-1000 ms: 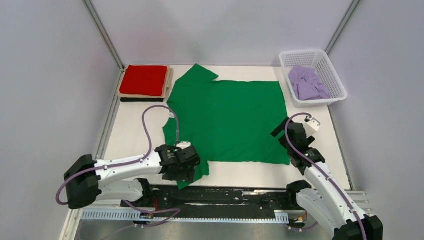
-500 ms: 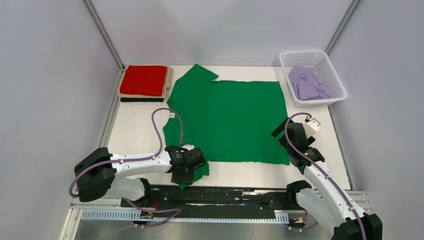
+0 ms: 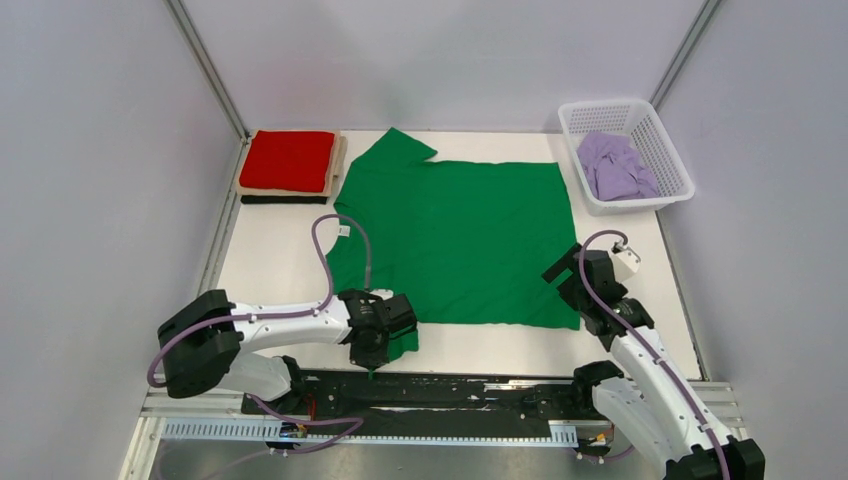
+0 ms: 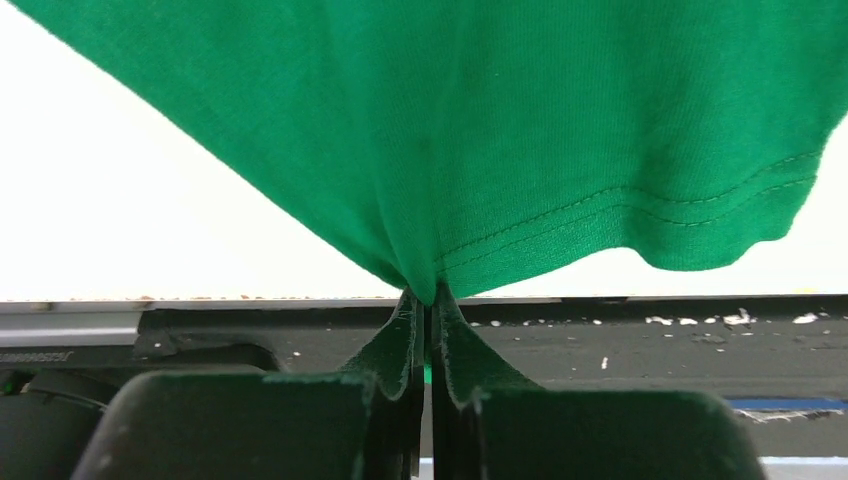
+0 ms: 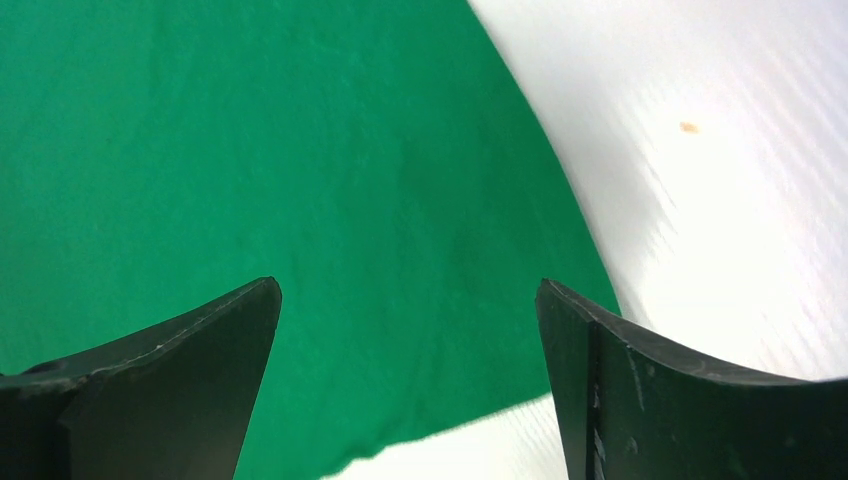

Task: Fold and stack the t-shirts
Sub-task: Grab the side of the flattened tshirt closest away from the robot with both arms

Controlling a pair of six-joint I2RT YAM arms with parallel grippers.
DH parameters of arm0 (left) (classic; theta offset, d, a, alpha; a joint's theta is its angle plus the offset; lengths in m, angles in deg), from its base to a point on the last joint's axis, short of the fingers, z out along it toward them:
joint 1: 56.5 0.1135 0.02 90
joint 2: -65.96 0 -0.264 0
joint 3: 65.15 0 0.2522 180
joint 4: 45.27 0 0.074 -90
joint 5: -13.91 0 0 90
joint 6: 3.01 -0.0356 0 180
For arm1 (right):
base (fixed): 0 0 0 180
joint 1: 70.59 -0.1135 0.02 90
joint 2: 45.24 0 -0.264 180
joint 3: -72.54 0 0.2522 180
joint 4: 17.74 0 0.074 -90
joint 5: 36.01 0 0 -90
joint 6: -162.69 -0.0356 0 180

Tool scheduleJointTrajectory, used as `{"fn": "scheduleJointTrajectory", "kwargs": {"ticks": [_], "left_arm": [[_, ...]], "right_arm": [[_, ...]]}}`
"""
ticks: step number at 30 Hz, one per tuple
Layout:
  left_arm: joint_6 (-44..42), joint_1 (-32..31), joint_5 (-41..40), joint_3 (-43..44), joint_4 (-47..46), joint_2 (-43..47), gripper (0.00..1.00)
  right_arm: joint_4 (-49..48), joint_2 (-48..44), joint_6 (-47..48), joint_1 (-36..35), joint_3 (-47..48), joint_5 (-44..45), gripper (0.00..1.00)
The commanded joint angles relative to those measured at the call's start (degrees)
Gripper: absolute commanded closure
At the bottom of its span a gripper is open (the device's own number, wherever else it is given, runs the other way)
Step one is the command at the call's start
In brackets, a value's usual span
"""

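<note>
So the white counter [image 3: 270, 270] was mostly taken up by the green t-shirt [image 3: 460, 235], which was spread out flat in the middle with its neck turned to the left and its hem to the right. One sleeve was laid toward the far edge, while the near sleeve was bunched up at the front edge. A white lattice basket [image 3: 640, 204] was parked at the far right corner, and the lilac t-shirt [image 3: 615, 168] was crumpled inside it. At the far left corner a folded pile was stacked: the red t-shirt [image 3: 291, 160] was set on top, the beige one [image 3: 285, 191] was seen peeking out under it, and the black one [image 3: 270, 199] was at the bottom. The left claw [image 4: 430, 305] was clamped tight on a pinch of the near sleeve, with the stitched sleeve hem seen just beside its tips in the wrist view. The right claw [image 5: 405, 300] was spread wide and nothing was held in it; it was hung over the shirt's near right corner. The little white neck tag [image 3: 343, 230] was seen at the collar.
</note>
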Motion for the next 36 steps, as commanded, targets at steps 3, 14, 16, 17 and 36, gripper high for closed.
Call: {"fn": "scheduleJointTrajectory", "kwargs": {"ticks": [3, 14, 16, 17, 36], "left_arm": [[-1.9, 0.0, -2.3, -2.4, 5.3, 5.1, 1.0], [-4.9, 0.0, -0.8, -2.0, 5.3, 7.9, 1.0], [-4.8, 0.0, 0.1, -2.4, 4.6, 8.2, 1.0], [-4.7, 0.0, 0.7, -2.6, 4.0, 8.4, 1.0], [-4.5, 0.0, 0.9, -1.5, 2.1, 11.8, 1.0]], "right_arm": [[16.2, -0.1, -11.2, 0.2, 3.8, -0.9, 0.0], [17.8, -0.8, -25.4, 0.3, -2.7, 3.2, 0.17], [17.8, -0.9, -26.1, 0.2, -3.4, 3.3, 0.19], [17.7, -0.8, -26.8, 0.2, -3.9, 3.3, 0.22], [12.3, 5.4, -28.0, 0.2, -6.3, 5.1, 0.72]]}}
